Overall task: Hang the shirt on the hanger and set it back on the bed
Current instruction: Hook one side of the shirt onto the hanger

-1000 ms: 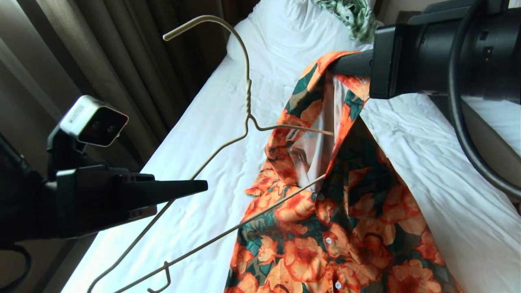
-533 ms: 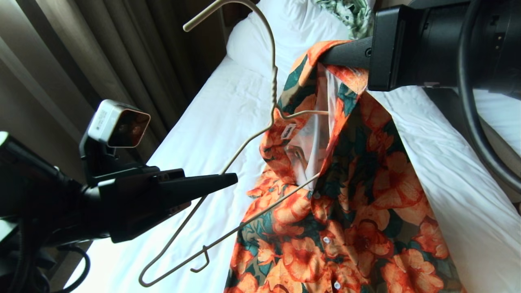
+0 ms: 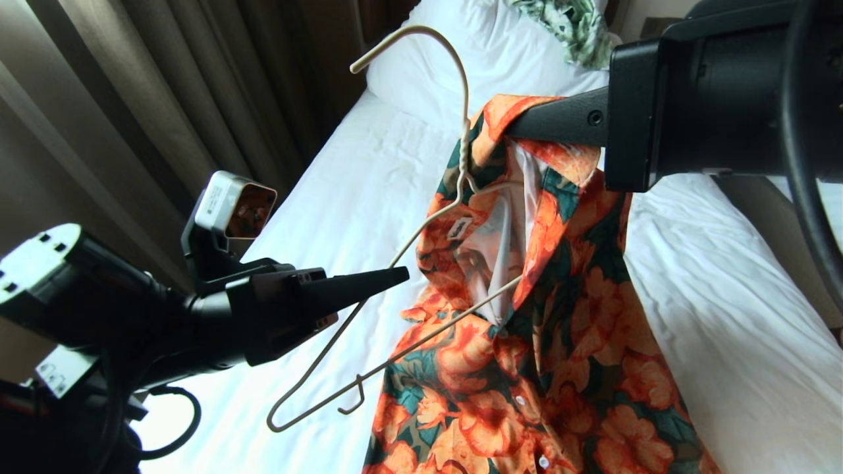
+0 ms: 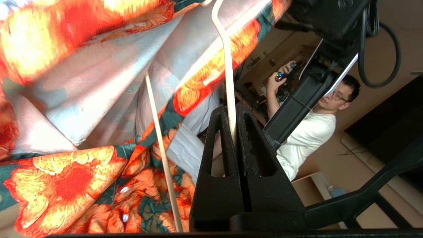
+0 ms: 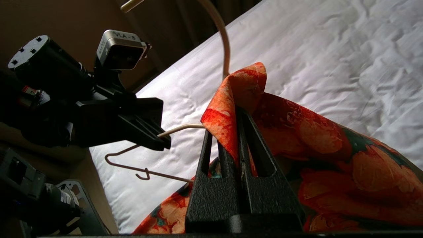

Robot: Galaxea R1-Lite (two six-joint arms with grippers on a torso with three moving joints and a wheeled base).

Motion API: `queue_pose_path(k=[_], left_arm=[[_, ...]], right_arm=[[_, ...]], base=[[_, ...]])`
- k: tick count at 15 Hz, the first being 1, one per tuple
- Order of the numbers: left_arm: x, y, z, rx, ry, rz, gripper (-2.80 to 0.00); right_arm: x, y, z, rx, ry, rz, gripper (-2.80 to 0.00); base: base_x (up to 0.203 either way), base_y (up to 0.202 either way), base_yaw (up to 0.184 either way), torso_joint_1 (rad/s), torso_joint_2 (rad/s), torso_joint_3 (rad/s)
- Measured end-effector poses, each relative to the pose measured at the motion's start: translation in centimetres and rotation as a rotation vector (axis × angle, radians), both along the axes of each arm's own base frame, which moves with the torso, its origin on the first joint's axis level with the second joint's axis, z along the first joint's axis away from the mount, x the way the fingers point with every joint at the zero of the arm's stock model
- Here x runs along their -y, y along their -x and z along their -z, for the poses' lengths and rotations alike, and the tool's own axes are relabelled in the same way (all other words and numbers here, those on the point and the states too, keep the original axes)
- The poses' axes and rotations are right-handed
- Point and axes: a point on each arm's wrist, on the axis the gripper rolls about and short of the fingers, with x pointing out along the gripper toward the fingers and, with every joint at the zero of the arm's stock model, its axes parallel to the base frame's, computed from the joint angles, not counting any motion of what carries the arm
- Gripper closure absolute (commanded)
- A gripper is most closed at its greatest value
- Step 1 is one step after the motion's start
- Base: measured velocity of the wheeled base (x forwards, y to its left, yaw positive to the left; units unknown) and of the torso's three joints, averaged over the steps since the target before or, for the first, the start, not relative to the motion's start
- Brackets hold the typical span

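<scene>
The floral short-sleeved shirt [image 3: 560, 342] hangs above the bed [image 3: 342, 197], its collar lifted and its lower part draped down over the wrinkled white sheet. The right gripper [image 3: 510, 125] holds it up there, fingers pressed together on a fold of the collar edge; the right wrist view shows the orange fabric [image 5: 238, 99] pinched between the two black fingers [image 5: 211, 185]. The cream wire hanger [image 3: 421, 230] is tilted in the air beside the shirt's open neck, its curved hook rising toward the pillow [image 3: 461, 59], one shoulder reaching into the neck opening near the white neck label [image 3: 459, 228], and its bottom bar crossing the shirt front. The left gripper [image 3: 402, 276], out to the side of the shirt away from the right arm, has its fingers closed tight on the hanger's sloping shoulder wire, which the left wrist view shows clamped between them [image 4: 232, 129]. Beyond the pillow lies a green-and-white leaf-patterned garment [image 3: 566, 26]. Brown curtains [image 3: 197, 99] hang along the bed's far side from the shirt. In the left wrist view, a person in a white T-shirt [image 4: 310, 132] sits beyond the shirt, holding a controller [image 4: 281, 76].
</scene>
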Motion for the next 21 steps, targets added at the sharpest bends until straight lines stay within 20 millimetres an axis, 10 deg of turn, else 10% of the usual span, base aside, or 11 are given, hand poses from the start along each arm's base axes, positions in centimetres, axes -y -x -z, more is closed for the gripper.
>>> queue_pose_path(k=[19,20,21], left_arm=[[3.9,1.7,-2.4,0.028,0.109,0.045,0.00],[4.0,1.7,-2.4,0.030,0.110,0.047,0.00],[4.0,1.7,-2.4,0.030,0.112,0.047,0.00]], right_arm=[[-1.1,3.8,2.0,0.106,0.170,-0.174,0.00],[-1.0,3.9,2.1,0.107,0.173,-0.177,-2.80],[-0.9,4.0,2.1,0.106,0.170,-0.178,-2.80]], base=[[0.000,0.000,0.000,0.000,0.00,0.000],[0.000,0.000,0.000,0.000,0.00,0.000],[0.000,0.000,0.000,0.000,0.00,0.000]])
